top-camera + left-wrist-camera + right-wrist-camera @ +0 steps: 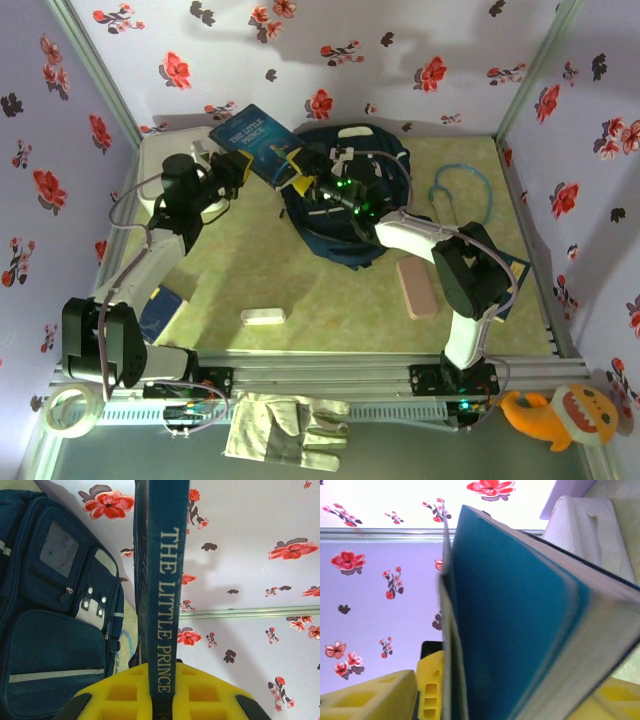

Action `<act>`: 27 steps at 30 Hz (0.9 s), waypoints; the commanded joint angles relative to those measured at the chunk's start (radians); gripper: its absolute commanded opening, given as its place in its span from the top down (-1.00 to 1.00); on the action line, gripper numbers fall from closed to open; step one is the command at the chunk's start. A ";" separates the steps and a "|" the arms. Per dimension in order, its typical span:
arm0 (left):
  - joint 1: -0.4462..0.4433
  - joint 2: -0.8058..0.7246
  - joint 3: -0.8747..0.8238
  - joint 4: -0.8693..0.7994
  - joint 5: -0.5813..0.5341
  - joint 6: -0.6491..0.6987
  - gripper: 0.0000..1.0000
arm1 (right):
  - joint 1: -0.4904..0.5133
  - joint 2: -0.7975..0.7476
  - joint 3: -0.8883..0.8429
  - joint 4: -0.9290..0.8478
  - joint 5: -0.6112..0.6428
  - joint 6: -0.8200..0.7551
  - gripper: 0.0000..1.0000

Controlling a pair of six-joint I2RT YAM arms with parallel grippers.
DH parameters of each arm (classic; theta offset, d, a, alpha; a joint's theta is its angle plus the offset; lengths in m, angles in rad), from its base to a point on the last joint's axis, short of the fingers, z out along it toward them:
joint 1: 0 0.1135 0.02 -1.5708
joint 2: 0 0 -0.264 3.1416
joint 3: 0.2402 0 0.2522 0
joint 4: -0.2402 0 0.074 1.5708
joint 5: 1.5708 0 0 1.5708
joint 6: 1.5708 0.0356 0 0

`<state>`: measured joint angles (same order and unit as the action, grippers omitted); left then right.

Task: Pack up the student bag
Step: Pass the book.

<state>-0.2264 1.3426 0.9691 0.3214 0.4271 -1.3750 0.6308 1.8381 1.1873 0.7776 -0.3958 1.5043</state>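
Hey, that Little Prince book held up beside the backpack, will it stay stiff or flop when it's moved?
Probably stiff: the book stands straight out from the left fingers clamping its end, without sagging. It may fan open: in the right wrist view a thin outer leaf stands apart from the rest. The smooth-looking cover could slip.

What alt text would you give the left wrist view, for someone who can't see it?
A blue book, its spine reading THE LITTLE PRINCE, stands upright, clamped at its lower end between yellow jaws. A navy bag is on the left, front pockets showing, and a lilac wall with red flowers is behind.
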 commanded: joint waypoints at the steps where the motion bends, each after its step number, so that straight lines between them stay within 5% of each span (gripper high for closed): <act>1: -0.009 -0.013 -0.004 0.086 0.027 0.005 1.00 | 0.003 0.014 0.040 0.048 0.007 0.006 -0.27; 8: -0.009 -0.007 -0.020 0.033 0.053 0.060 1.00 | 0.002 -0.006 0.033 -0.024 0.029 -0.063 0.38; 12: -0.010 -0.007 -0.014 -0.075 0.055 0.138 0.44 | -0.009 -0.040 0.001 -0.079 0.057 -0.115 0.76; 19: -0.037 -0.013 0.046 -0.384 -0.034 0.437 -0.35 | -0.063 -0.183 -0.092 -0.232 0.100 -0.279 0.87; 27: -0.192 0.078 0.184 -0.530 -0.172 0.787 -0.80 | -0.136 -0.442 -0.169 -0.647 0.352 -0.550 0.87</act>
<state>-0.3714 1.3724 1.0809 -0.1295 0.3115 -0.7986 0.5140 1.5009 1.0214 0.2375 -0.1791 1.1057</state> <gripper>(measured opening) 0.893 0.129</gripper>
